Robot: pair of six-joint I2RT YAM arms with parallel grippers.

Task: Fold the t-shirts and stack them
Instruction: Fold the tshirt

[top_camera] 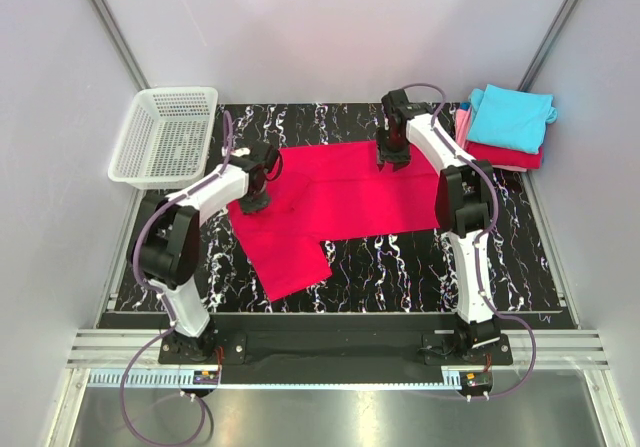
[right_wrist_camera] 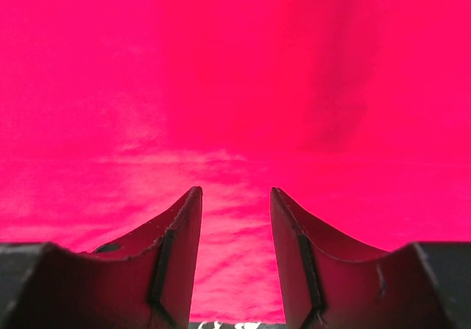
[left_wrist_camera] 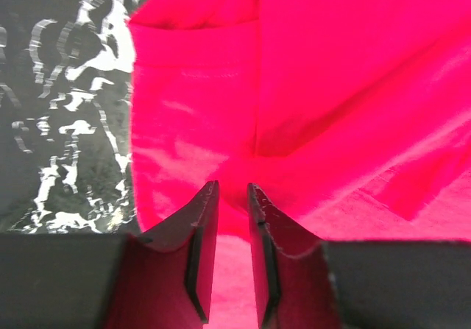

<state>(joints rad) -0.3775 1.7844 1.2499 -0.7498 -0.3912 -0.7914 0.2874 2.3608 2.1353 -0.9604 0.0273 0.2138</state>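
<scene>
My left claw [left_wrist_camera: 232, 188], barely parted, and right claw [right_wrist_camera: 234, 191], half open, held nothing; the crimson shirt [top_camera: 340, 202] lay directly beneath both, long axis running left to right.

We find the spread t-shirt [top_camera: 340, 202] on the bench [top_camera: 400, 267], the basket [top_camera: 165, 137] behind it at left, the folded t-shirts [top_camera: 505, 119] (stacked one on another) behind at right.

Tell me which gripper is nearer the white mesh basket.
Left. The left gripper is over the red shirt at its edge nearest the basket; the right gripper is over the shirt's far edge, farther from it.
</scene>
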